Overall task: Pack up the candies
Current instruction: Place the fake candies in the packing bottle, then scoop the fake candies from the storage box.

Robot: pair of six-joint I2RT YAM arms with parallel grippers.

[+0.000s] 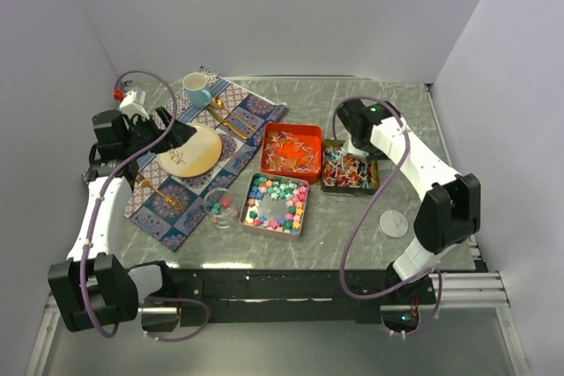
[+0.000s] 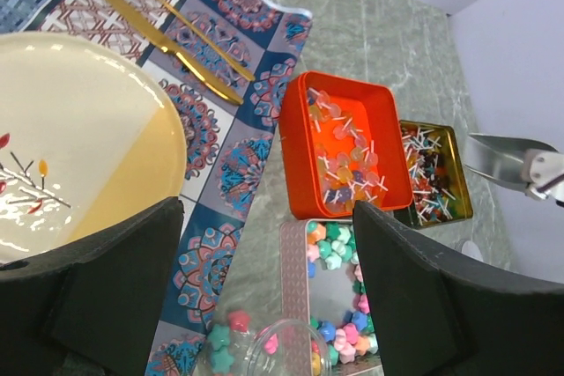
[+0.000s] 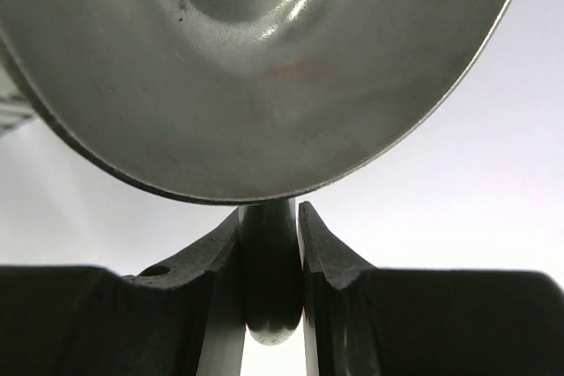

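Pastel pink, green, blue and yellow star candies lie in the silver tin at centre frame; left pincer gapes wide, right pincer clamps the scoop handle.

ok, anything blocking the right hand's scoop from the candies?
Nothing visible. The right hand, shut on the scoop, is near the open, lidless rightmost tin, its wrapped candies exposed.

The candies are pastel pink, green, blue; the tin silver; the placemat blue, apparently medallion-patterned.
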